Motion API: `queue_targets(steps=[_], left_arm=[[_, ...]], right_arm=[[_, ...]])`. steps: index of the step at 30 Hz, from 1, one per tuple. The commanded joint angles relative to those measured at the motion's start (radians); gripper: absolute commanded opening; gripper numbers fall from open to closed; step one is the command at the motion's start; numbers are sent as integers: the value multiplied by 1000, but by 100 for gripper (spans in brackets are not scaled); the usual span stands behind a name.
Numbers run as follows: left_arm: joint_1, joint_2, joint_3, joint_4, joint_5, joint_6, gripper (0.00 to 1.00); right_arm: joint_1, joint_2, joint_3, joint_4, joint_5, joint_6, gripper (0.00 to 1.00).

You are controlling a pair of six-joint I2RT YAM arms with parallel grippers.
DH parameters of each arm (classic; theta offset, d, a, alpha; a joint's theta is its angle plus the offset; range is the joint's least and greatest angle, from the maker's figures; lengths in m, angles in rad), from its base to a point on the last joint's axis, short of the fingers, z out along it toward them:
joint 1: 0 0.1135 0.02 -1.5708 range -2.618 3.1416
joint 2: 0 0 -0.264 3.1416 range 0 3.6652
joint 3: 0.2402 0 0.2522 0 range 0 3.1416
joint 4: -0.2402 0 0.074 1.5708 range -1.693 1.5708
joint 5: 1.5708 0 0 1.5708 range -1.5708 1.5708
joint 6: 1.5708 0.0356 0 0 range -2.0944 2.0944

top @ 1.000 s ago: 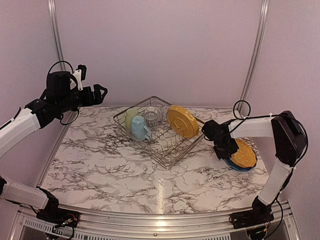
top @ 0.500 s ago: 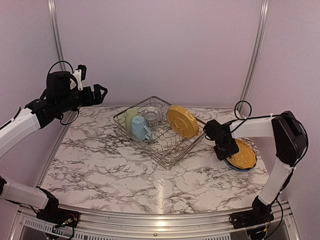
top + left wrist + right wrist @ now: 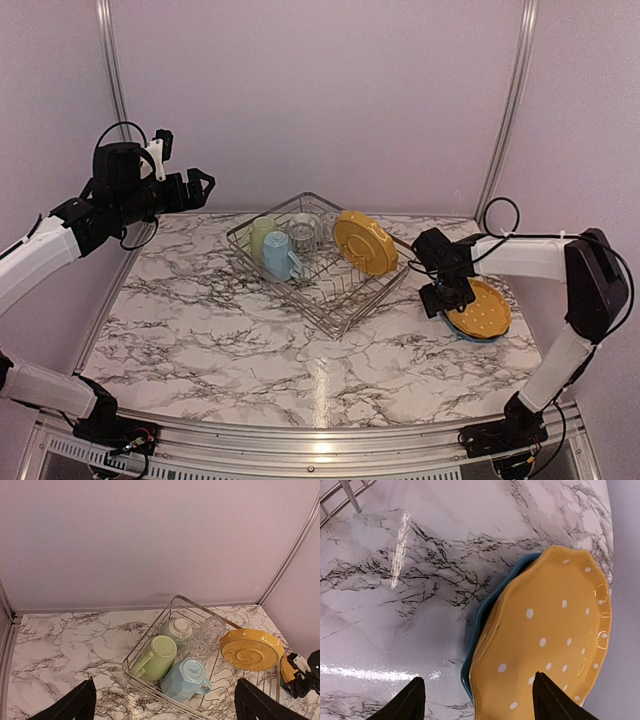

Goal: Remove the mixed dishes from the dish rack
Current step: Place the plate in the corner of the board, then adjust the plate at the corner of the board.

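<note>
A white marble table (image 3: 250,340) veined in black fills the near ground. On its right side a dotted yellow plate (image 3: 545,630) lies on a blue plate (image 3: 475,630); the right gripper (image 3: 440,303) hovers over them, jaws apart and empty. Mid-table, the dish rack (image 3: 330,300) holds a light blue mug (image 3: 187,677), a pale green cup (image 3: 159,656), a pale green bowl (image 3: 177,629), a clear glass (image 3: 211,627) and a second yellow plate (image 3: 365,243) on edge. The left gripper (image 3: 205,185) hangs high, open. Lilac walls (image 3: 320,90) stand behind.
</note>
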Motion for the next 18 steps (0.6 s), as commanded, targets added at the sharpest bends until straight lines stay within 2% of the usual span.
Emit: queue_targets(steps=[1, 5, 12, 15, 18], left_arm=[[2, -8, 7, -5, 9, 5, 99], [2, -9, 6, -6, 8, 5, 99], [1, -9, 6, -4, 13, 4, 99], [1, -5, 6, -4, 14, 2, 99], [0, -4, 6, -4, 16, 0, 99]], right_arm=[[-13, -49, -13, 38, -76, -18, 69], [-72, -74, -39, 86, -155, -38, 55], [-100, -70, -74, 113, -178, -68, 29], [-101, -62, -75, 109, -155, -66, 8], [-101, -51, -74, 101, -124, -57, 4]])
